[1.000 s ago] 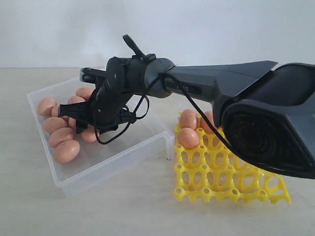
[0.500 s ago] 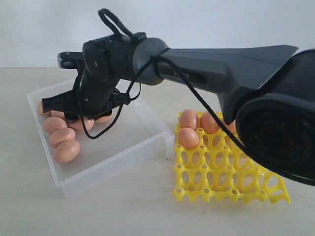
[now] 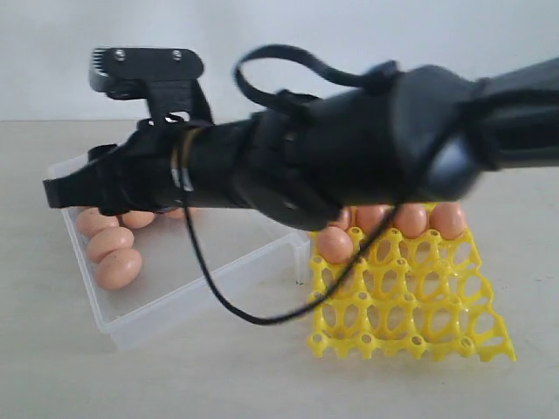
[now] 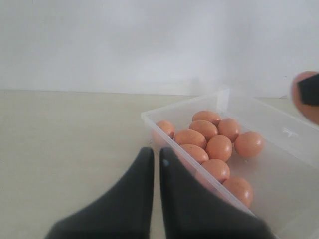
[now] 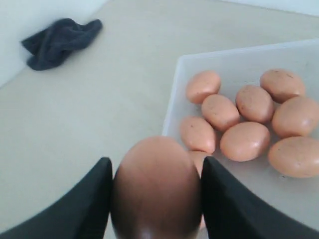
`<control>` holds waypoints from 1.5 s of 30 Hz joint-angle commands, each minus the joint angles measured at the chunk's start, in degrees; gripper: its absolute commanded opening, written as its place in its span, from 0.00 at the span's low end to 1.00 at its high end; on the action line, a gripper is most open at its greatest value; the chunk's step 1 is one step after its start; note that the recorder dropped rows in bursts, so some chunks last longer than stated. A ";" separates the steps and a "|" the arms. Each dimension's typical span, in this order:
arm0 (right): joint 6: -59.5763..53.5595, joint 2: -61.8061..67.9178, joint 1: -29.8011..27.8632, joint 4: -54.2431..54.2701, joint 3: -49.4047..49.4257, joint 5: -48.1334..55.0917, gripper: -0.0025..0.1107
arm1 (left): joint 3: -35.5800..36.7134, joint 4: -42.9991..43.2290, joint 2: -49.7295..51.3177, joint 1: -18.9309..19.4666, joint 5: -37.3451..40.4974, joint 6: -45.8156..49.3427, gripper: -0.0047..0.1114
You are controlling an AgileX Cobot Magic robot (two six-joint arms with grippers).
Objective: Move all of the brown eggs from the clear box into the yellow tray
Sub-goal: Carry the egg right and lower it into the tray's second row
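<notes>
Holding brown eggs (image 5: 244,140): clear box (image 3: 201,284) many, yellow tray (image 3: 410,325) several; right end effector (image 5: 155,191) grips one.

Box (image 3: 218,278) sits at 9 o'clock of tray (image 3: 410,319), just beside it. Eggs (image 3: 118,268) in the box bunch toward its 9 o'clock end. More eggs line the tray's 12 o'clock edge. One egg (image 5: 156,194) sits between right gripper (image 5: 156,160) fingers, over the box's 9 o'clock end. Cloth (image 5: 60,41) lies on table (image 3: 218,375), well apart from the box.

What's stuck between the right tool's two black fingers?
A brown egg sits there, pinched by the fingers of the right tool. The right wrist view shows it.
</notes>
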 commanded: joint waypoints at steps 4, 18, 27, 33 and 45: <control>-3.77 -14.56 -10.98 -0.34 24.56 -15.35 0.02 | 0.15 0.07 -0.20 0.11 -0.04 -0.10 0.08; -29.03 -25.11 -29.14 -1.40 35.19 -8.56 0.02 | 0.15 0.07 -0.20 0.11 -0.19 -0.10 0.08; -37.72 -23.47 -29.14 -1.13 35.19 -1.49 0.02 | 0.15 0.07 -0.20 0.11 -0.19 -0.10 0.08; -37.94 -15.66 -29.14 -1.23 35.19 -7.42 0.02 | 0.15 0.07 -0.20 0.11 -0.19 -0.10 0.08; -38.54 -9.62 -29.14 -1.23 35.19 -14.44 0.02 | 0.15 0.07 -0.20 0.11 -0.19 -0.10 0.08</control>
